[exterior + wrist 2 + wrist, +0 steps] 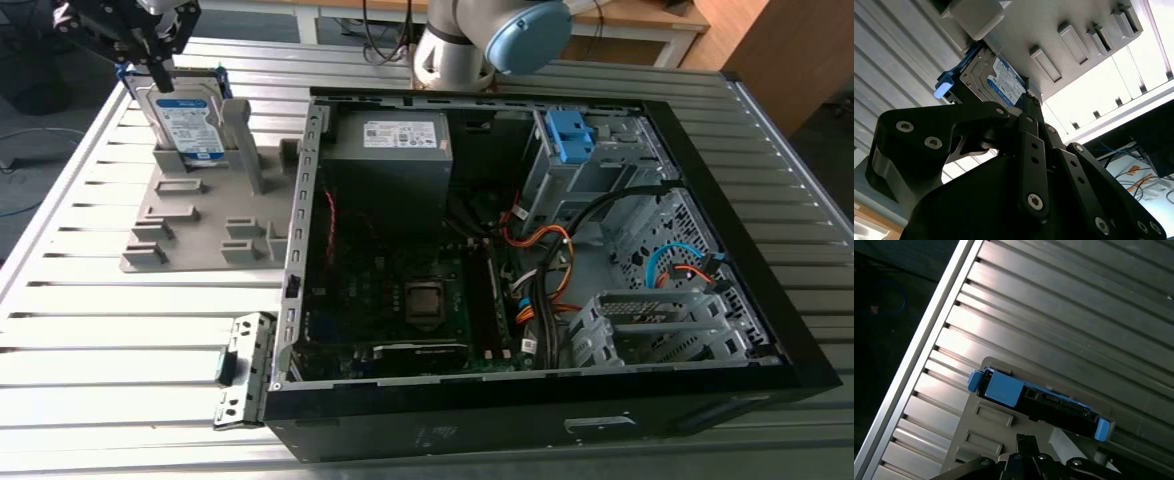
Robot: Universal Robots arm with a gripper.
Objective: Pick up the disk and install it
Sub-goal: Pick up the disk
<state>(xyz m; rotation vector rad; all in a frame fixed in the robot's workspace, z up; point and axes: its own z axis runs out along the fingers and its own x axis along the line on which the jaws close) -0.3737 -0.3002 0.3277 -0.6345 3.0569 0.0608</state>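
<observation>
Silver metal with a blue plastic carrier round its edges, the disk stands upright in a slot of a grey stand on the slatted metal table, at the exterior view's left and well apart from the open computer case. The gripper hangs right at the disk's upper edge; it is not clamped on the drive but merely poised there. The disk looks stiff and dense for its size, probably with some heft. Its bare metal faces are likely slick, and it is the sort of part that would suffer from a knock or a drop. The plastic carrier would likely flex, so the sounder hold seems to be across the two flat faces near the free upper edge, clear of the stand's walls. The exterior view gives the whole layout: the stand, the case interior with its grey power supply and a blue bracket in the drive bay. The second wrist view adds the disk's white-and-blue label face close up, seated against the stand. The first wrist view looks down on the disk's thin upper edge, with the blue carrier's ends jutting out at either side.
</observation>
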